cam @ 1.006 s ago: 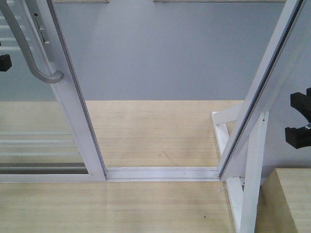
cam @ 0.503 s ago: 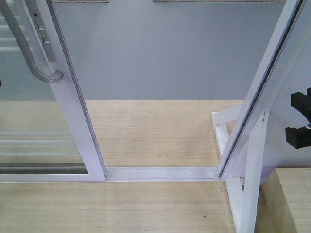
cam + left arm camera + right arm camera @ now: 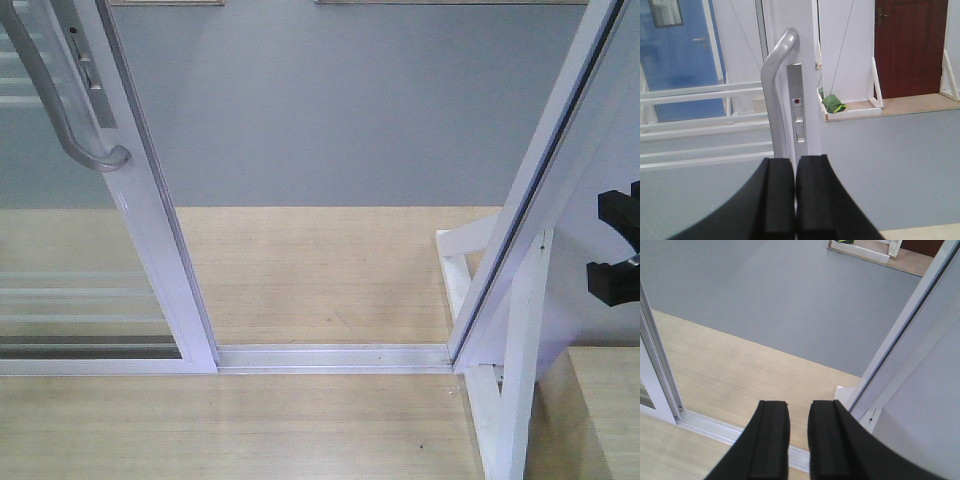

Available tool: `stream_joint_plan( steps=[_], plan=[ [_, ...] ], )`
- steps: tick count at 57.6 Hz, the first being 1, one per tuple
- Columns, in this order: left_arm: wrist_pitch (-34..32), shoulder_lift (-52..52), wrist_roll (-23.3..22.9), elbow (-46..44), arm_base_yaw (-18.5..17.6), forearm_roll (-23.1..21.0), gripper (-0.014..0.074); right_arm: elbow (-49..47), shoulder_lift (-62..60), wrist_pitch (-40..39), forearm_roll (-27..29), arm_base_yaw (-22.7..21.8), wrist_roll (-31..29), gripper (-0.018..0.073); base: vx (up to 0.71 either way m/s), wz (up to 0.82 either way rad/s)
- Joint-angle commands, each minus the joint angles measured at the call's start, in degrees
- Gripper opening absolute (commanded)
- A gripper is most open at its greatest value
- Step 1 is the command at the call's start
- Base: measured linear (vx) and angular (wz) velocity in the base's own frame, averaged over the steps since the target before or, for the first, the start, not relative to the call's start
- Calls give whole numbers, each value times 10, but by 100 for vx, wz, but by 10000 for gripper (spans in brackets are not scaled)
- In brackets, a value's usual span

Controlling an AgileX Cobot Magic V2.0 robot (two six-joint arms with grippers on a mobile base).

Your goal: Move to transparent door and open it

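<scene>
The transparent door [image 3: 70,240] stands at the left of the front view, slid aside, its white stile [image 3: 150,220] bordering an open doorway. Its curved silver handle [image 3: 55,100] is at the top left. In the left wrist view the handle [image 3: 774,95] and lock plate [image 3: 799,120] rise just beyond my left gripper [image 3: 794,165], which is nearly shut and empty. My right gripper [image 3: 612,245] is at the right edge, open and empty; in its wrist view the right gripper [image 3: 798,412] hangs over the floor track [image 3: 715,430].
A tilted white frame post [image 3: 545,170] with a braced white foot [image 3: 495,400] bounds the doorway on the right. A wooden block corner [image 3: 605,400] sits at the bottom right. Beyond the track [image 3: 330,357] are wood flooring and grey floor [image 3: 330,110].
The black tip of my left gripper, at the left edge of the front view a second ago, has slipped out of that view. The door and right gripper have not moved.
</scene>
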Motion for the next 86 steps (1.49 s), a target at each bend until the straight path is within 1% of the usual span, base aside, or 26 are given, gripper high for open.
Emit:
stream_joint_plan(
  steps=[1, 3, 10, 19, 26, 27, 30, 33, 40, 86],
  plan=[
    [-51, -51, -22, 24, -4, 23, 42, -17, -1, -44, -13, -3, -1, 232, 0, 0],
    [-49, -78, -35, 42, -4, 21, -10, -17, -1, -44, -13, -3, -1, 232, 0, 0],
    [-26, -159, -74, 89, -4, 21, -9, -17, -1, -44, -13, -3, -1, 232, 0, 0],
    [27, -249, -74, 145, -4, 21, -8, -17, -1, -44, -13, -3, -1, 232, 0, 0],
    [28, -303, -69, 204, -4, 20, -6, -17, -1, -44, -13, -3, -1, 232, 0, 0],
    [25, -303, -69, 208, -4, 20, -6, -17, 0, -44, -13, -3, -1, 232, 0, 0],
    [71, -294, -69, 203, -4, 19, -6, -17, -1, -41, -13, -3, -1, 232, 0, 0],
    [80, -293, -69, 204, -4, 19, -6, -17, -1, -41, -13, -3, -1, 232, 0, 0],
    [78, -292, -69, 204, -4, 4, -6, -17, 0, -41, -13, -3, -1, 232, 0, 0],
    [79, -292, -69, 204, -4, 5, -6, -17, -3, -39, -13, -3, -1, 232, 0, 0]
  ],
)
